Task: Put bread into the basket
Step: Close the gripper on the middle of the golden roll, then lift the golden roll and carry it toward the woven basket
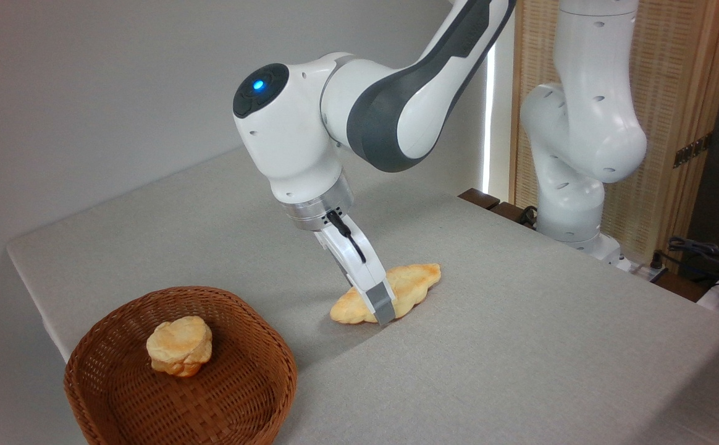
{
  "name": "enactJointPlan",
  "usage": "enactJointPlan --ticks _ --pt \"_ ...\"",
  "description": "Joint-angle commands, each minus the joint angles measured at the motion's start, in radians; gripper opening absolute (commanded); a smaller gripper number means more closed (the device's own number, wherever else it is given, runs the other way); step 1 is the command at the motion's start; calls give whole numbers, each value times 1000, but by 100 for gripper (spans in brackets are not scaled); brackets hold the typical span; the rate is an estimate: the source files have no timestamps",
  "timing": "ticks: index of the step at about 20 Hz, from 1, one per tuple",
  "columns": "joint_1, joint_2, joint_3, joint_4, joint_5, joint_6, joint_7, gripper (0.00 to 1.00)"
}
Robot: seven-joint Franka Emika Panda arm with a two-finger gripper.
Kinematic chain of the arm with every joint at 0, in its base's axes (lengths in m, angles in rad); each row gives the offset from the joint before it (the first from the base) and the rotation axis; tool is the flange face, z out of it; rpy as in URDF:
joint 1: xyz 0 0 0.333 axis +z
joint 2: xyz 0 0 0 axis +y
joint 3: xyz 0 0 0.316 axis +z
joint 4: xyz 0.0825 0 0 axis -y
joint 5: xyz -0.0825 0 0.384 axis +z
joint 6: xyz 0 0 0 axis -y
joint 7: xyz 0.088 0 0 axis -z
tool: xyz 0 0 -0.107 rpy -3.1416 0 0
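While the arm (359,105) leans in from the upper right, its gripper (382,312) sits low at the table (520,346), tilted, with the near finger (383,304) grey-tipped and planted across the front of the bread (415,281). Only that one finger shows clearly; the other is hidden behind it or behind the pastry, so whether the jaws are wide, narrow or clamped on the bread cannot be told from this angle. Bread: long, golden, lumpy top, pointed ends, lying flat on the grey cloth surface near the table's middle, one tip toward the lower left, the other toward the upper right. The finger tip reaches down to about the cloth line at the bread's near edge. Basket (254,395): round, shallow, reddish-brown wicker, at the lower left corner of the table, well apart from the bread, part of its rim cut off by the bottom of the view. Inside it, left of centre, a small round puffy bun (179,346) rests on the woven floor. A blue light (259,84) glows on the dark cap of the wrist joint. Arm base (572,204) stands at the table's far right edge, with a slatted wooden screen (674,123) behind it and cables (705,253) at far right.
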Motion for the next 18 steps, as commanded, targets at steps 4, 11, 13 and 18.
enactJointPlan --ticks 4,11,13,18 --pt "-2 -2 6 8 2 -23 -4 55" --pt "-2 -6 6 14 1 -23 -7 55" --pt "-2 -9 6 20 -1 -28 -9 55" --pt "-2 -10 6 26 -1 -40 -6 42"
